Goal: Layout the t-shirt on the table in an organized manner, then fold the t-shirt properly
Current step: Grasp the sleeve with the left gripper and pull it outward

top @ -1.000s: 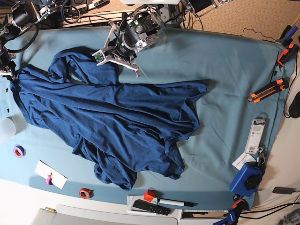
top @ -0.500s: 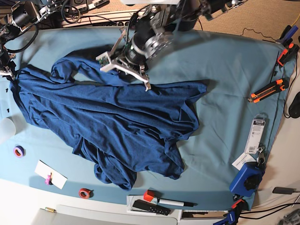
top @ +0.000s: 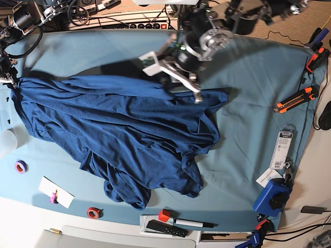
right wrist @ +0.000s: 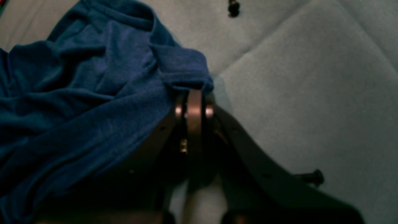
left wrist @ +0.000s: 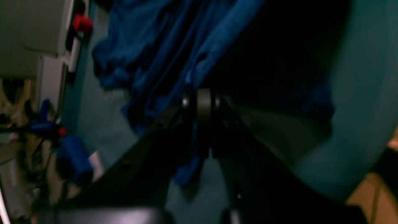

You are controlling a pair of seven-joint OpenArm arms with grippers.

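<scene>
At the table's (top: 258, 67) left edge in the base view, the right gripper (right wrist: 194, 93) pinches a hemmed corner of the t-shirt (top: 124, 129), fingers pressed together on the cloth. The shirt stretches rightward across the teal cover, rumpled at the near side (a marker (top: 191, 223) lies in front of it), to the left gripper (top: 196, 98), clamped on its upper edge.

T-shirt (top: 124, 134) spread across left and middle of table (top: 253, 77); left gripper (top: 195, 96) at its far edge, right gripper (right wrist: 194, 93) at left corner; tape roll (top: 93, 212) in front.
</scene>
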